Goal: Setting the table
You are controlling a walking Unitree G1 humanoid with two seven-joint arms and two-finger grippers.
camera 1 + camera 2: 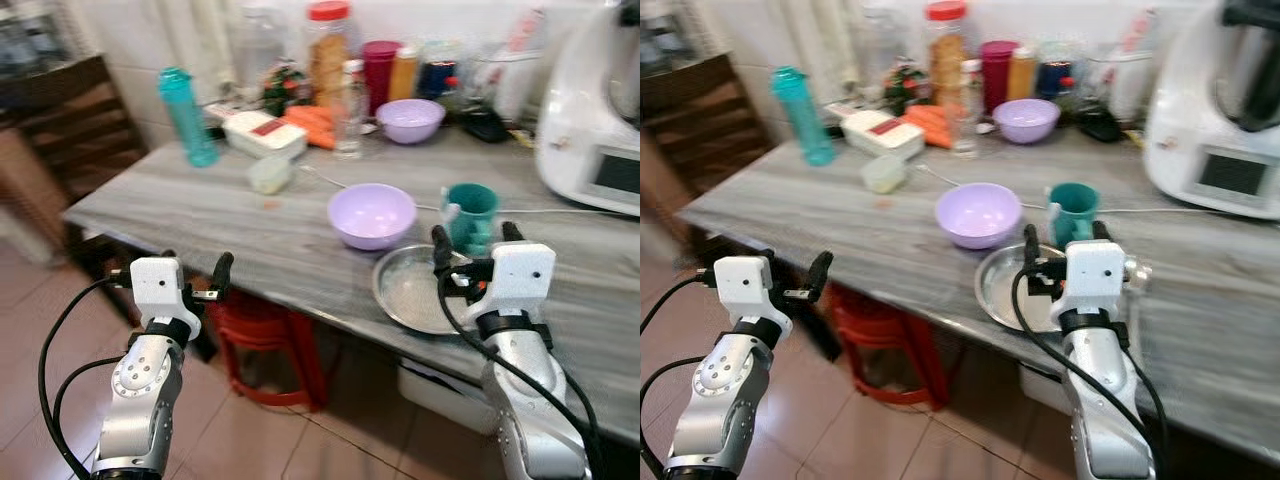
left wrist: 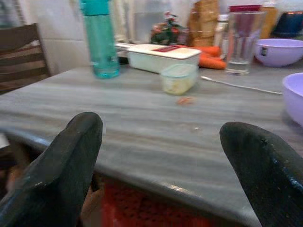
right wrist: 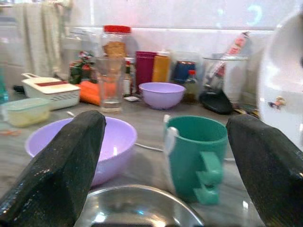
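Observation:
On the grey wood-grain table [image 1: 200, 215] a lilac bowl [image 1: 371, 214] stands beside a teal mug [image 1: 470, 218]. In front of both, a steel plate [image 1: 420, 290] lies at the near edge. My right gripper [image 1: 476, 242] is open and hovers over the plate's right side, pointing at the mug [image 3: 196, 156], with nothing between its fingers [image 3: 66, 161]. My left gripper [image 1: 170, 270] is open and empty, in front of the table's near left edge and level with it. A second lilac bowl [image 1: 410, 120] stands at the back.
Along the back stand a teal bottle [image 1: 187, 115], a white lidded box [image 1: 263, 133], carrots [image 1: 312, 125], a glass [image 1: 348, 125] and jars. A small container [image 1: 270, 173] sits mid-table. A white appliance [image 1: 595, 120] is at the right. A red stool [image 1: 270, 350] stands under the table.

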